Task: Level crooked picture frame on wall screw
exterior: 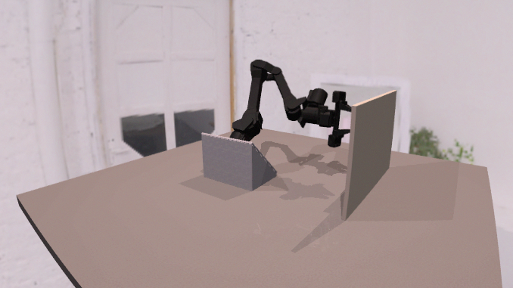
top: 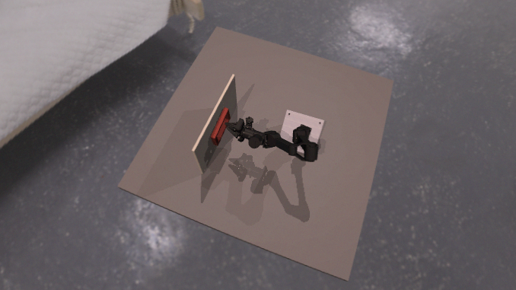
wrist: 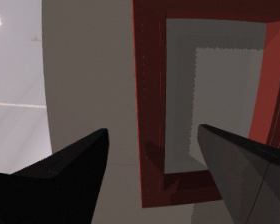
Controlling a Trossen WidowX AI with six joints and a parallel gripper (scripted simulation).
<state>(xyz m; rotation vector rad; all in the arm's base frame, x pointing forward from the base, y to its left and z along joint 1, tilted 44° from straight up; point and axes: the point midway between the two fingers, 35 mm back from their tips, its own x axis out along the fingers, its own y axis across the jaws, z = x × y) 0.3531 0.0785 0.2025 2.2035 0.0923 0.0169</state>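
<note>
Now closing in for the first grasp — gripper (wrist: 151,145) open and holding nothing, red picture frame (wrist: 149,90) hanging on the wall panel (wrist: 91,63) just ahead, its edge between the fingers — next, pinching, lifting slightly.
</note>
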